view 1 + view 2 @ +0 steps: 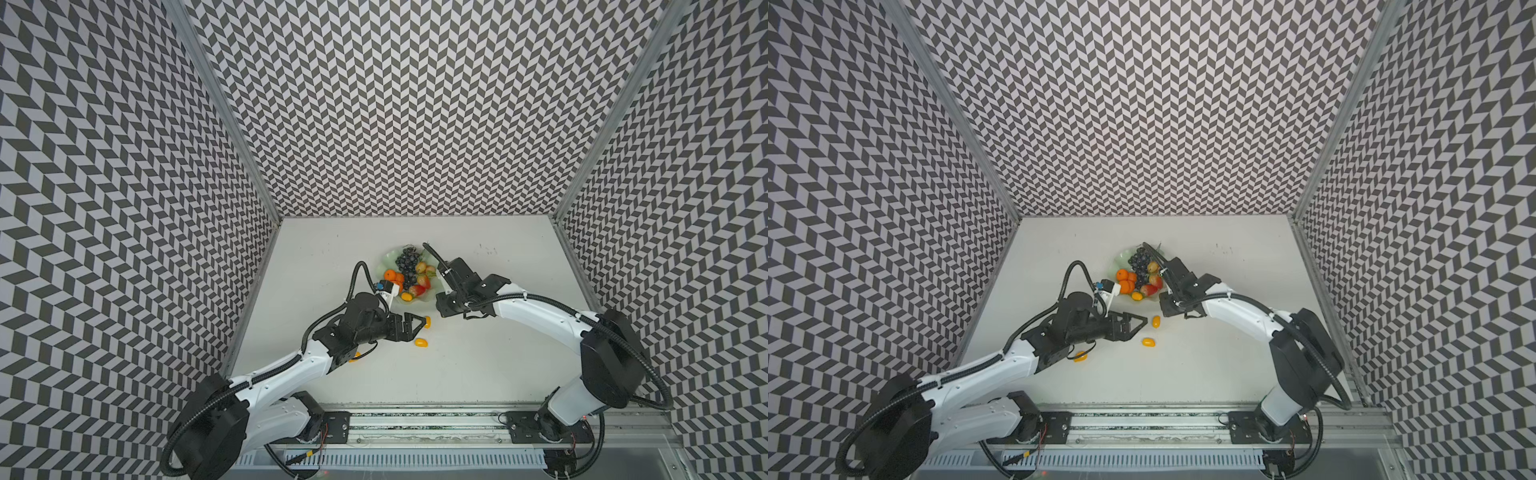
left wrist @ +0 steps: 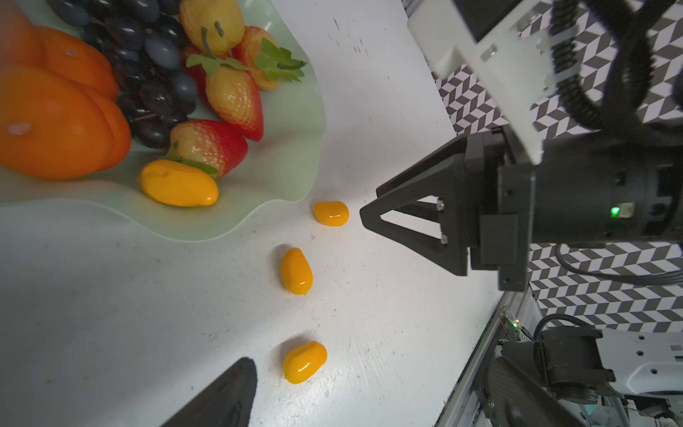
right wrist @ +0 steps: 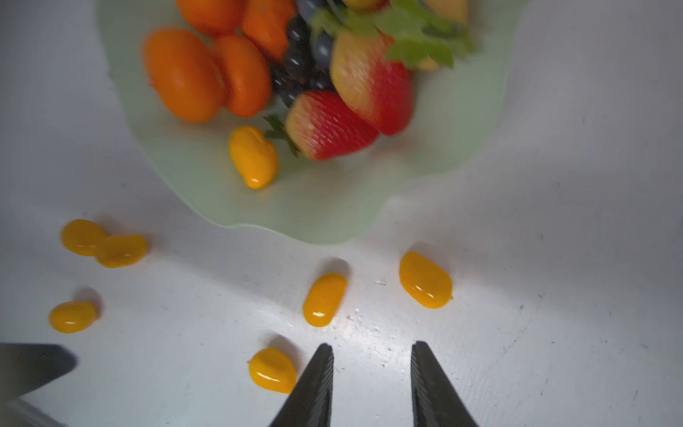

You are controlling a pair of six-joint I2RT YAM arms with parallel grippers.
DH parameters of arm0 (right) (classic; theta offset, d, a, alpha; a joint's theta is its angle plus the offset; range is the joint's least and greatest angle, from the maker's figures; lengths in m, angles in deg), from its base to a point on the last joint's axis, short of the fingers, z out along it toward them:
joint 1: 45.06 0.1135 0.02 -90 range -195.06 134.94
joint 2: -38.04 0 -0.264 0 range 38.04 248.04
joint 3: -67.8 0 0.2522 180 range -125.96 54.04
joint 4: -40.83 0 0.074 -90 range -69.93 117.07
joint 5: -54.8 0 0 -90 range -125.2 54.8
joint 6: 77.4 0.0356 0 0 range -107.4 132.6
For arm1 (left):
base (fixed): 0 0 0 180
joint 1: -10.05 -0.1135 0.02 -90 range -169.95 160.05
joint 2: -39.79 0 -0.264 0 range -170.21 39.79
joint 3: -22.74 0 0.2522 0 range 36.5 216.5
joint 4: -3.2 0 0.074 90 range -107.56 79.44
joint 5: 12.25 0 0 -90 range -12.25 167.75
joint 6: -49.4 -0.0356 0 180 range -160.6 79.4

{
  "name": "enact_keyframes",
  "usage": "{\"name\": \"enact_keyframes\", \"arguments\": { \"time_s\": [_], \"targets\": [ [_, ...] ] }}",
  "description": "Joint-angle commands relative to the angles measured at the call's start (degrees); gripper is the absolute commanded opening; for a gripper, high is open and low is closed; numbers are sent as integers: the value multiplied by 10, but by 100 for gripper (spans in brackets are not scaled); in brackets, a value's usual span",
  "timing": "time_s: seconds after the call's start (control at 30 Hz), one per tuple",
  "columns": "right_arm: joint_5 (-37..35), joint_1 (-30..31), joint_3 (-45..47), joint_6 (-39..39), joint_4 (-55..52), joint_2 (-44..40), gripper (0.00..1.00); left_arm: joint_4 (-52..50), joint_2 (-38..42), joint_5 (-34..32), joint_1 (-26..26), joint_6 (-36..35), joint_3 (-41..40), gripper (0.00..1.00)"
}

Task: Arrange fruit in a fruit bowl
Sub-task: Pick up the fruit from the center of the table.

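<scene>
Glossy kumquats (image 3: pixel 324 299) by fruit bowl (image 3: pixel 332 214): we reckon prob. light, slick; pinch mid-body; right gripper (image 3: pixel 372 344) apart, empty; left gripper (image 1: pixel 417 323), likewise.

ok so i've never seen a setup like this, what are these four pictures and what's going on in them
Two robot arms reach over a white table. Their pincer ends are the left gripper and right gripper, both open and holding nothing. Both top views look down from overhead; each wrist view comes from a camera on one arm. A mint-green scalloped fruit bowl holds tangerines, a grape bunch, strawberries and one kumquat. More kumquats lie loose on the table.
</scene>
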Motion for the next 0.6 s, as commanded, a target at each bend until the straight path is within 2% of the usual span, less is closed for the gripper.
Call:
{"name": "enact_keyframes", "arguments": {
  "time_s": [0.0,0.2,0.57],
  "targets": [
    [-6,-14,21,-3,31,-9,36,40,-23,-25,26,8,31,100],
    [8,-26,13,-22,47,24,37,49,-50,-30,41,16,35,100],
    [11,-29,-19,-46,39,81,40,36,-34,-44,41,14,28,100]
  ]
}}
